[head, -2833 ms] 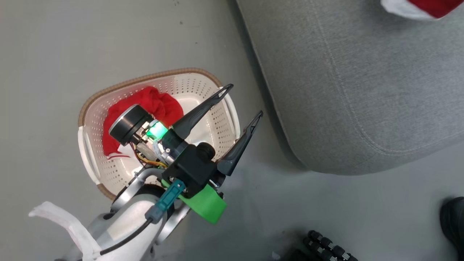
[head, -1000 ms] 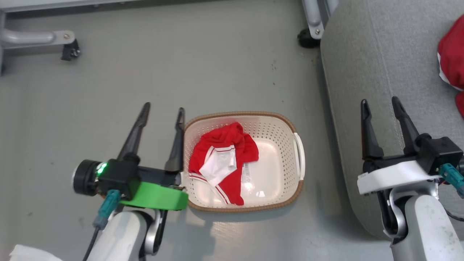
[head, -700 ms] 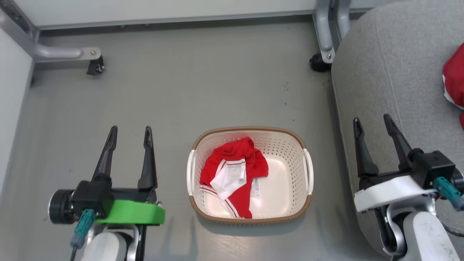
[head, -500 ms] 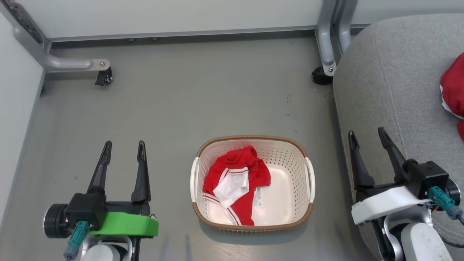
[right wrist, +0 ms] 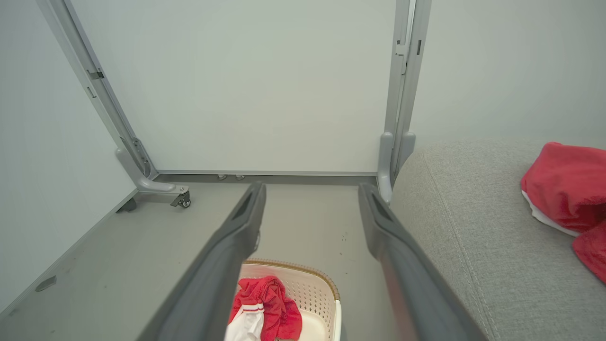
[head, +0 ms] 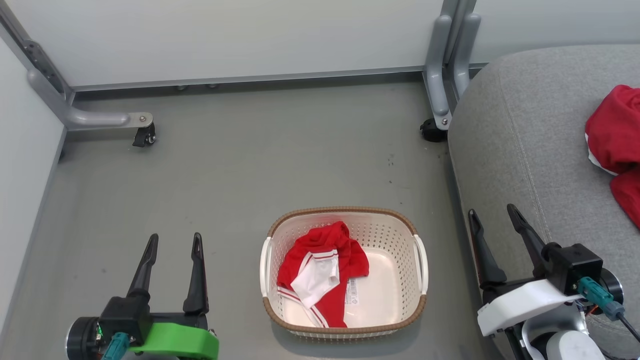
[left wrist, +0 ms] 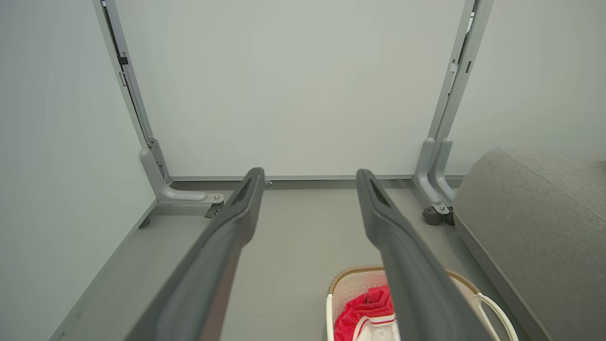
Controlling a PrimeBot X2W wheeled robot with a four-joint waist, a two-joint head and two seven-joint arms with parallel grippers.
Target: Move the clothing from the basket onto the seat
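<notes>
My left hand and right hand hang wide open, empty, flanking the basket; open floor ahead, seat edge at my right.

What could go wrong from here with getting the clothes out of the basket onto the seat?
The clothing lies bunched in the basket, so a pinch might catch one fold and drop it. The right gripper, open, sits close by the seat and could brush it when swinging over.
</notes>
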